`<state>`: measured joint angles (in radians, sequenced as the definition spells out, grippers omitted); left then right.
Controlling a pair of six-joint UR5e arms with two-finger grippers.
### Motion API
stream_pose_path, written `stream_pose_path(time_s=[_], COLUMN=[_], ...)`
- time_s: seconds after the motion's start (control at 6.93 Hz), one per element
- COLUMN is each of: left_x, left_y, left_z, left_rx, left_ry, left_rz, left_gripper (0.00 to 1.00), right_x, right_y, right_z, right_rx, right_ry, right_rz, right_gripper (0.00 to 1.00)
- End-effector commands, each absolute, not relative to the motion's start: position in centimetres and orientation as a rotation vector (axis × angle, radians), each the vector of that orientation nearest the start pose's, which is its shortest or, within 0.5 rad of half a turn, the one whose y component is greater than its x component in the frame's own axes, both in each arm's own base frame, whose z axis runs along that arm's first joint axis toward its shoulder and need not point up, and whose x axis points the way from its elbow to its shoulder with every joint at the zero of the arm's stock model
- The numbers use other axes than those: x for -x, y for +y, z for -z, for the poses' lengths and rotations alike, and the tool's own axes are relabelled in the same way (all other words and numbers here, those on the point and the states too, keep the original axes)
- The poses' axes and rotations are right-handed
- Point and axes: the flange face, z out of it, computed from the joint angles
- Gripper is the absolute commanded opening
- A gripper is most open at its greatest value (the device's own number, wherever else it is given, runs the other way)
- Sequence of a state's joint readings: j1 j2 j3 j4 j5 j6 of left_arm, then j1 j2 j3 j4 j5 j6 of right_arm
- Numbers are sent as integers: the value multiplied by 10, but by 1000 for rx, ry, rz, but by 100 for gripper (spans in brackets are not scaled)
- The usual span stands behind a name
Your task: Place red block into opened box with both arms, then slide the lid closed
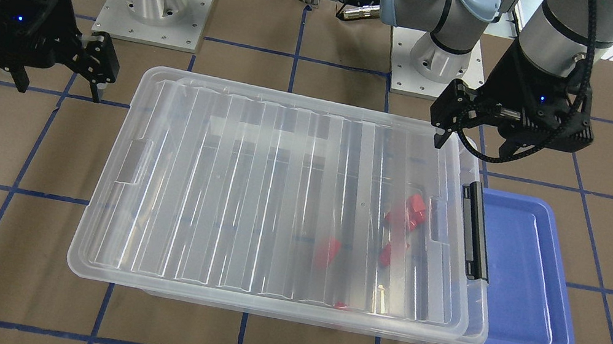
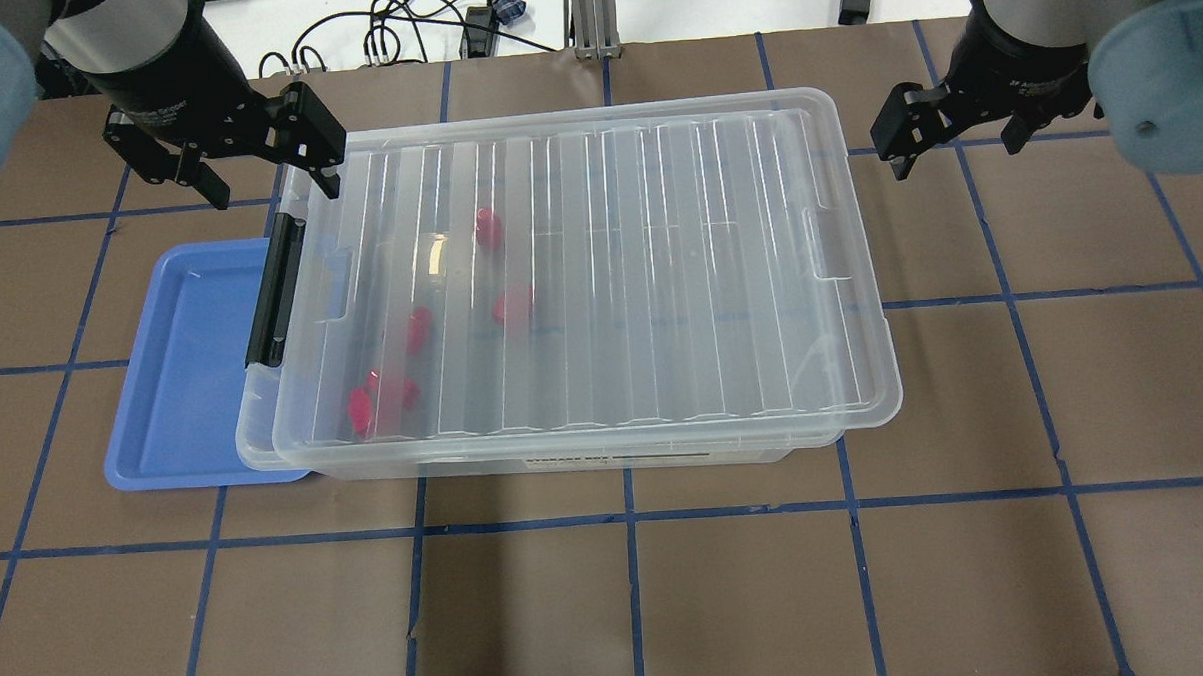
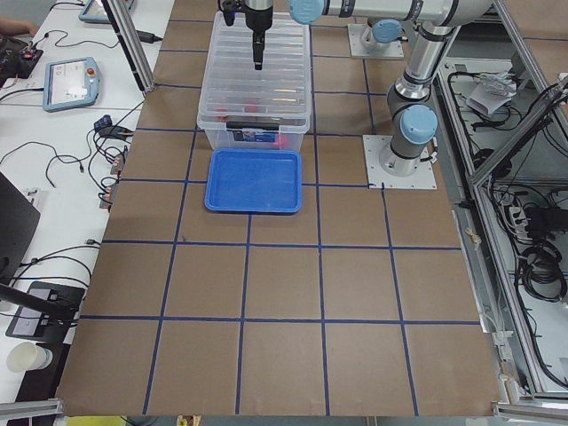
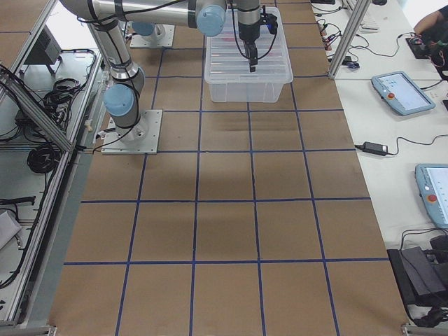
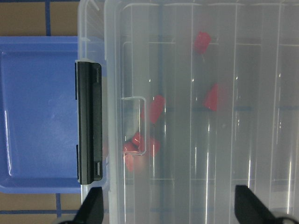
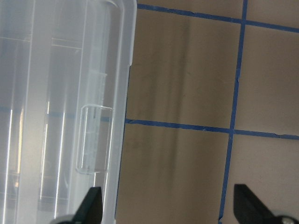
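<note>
1. One clear plastic box [image 2: 255, 445] sat on the brown gridded table [image 2: 611, 598], with its labelled near wall toward the robot.
2. Ribbed clear lid [image 2: 659, 276] lay flat on top of the box, offset toward the robot's right. A strip of box rim showed uncovered at the clasp end, and the lid overhung the opposite end.
3. Several red blocks [image 2: 393, 395] lay inside the box, seen through the lid. All were in the half nearer the black bar clasp [image 2: 275, 289].
4. Blue tray [image 2: 182, 373] lay just beside the clasp end of the box.
5. Left gripper [image 2: 274, 192] hung at the box's far clasp-end corner, jaws spread and empty.
6. Right gripper [image 2: 953, 156] hung beyond the far opposite corner, apart from the lid, jaws spread and empty.
</note>
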<state>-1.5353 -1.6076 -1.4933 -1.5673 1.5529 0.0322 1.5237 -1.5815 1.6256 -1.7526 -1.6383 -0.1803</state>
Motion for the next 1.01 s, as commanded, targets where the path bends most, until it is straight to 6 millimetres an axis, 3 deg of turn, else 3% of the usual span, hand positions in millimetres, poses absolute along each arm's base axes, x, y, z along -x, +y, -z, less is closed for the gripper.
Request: stream_pose_path(time_s=[0.0,0.14,0.87], left_x=[117,117,117], left_y=[-515,-516,-517], left_z=[-509,-508,-508], left_rx=[4,4,4], left_ry=[3156,3156,3158], left_rz=[71,69,69], left_gripper=[100,100,100], right_x=[-122,-123,-121], right_y=[-493,-491,-500], right_z=[-491,-499,-496], right_rx=[72,-25,-38], right_ry=[3129,3126,3132], right_rz=[136,78,60], right_gripper=[100,100,100])
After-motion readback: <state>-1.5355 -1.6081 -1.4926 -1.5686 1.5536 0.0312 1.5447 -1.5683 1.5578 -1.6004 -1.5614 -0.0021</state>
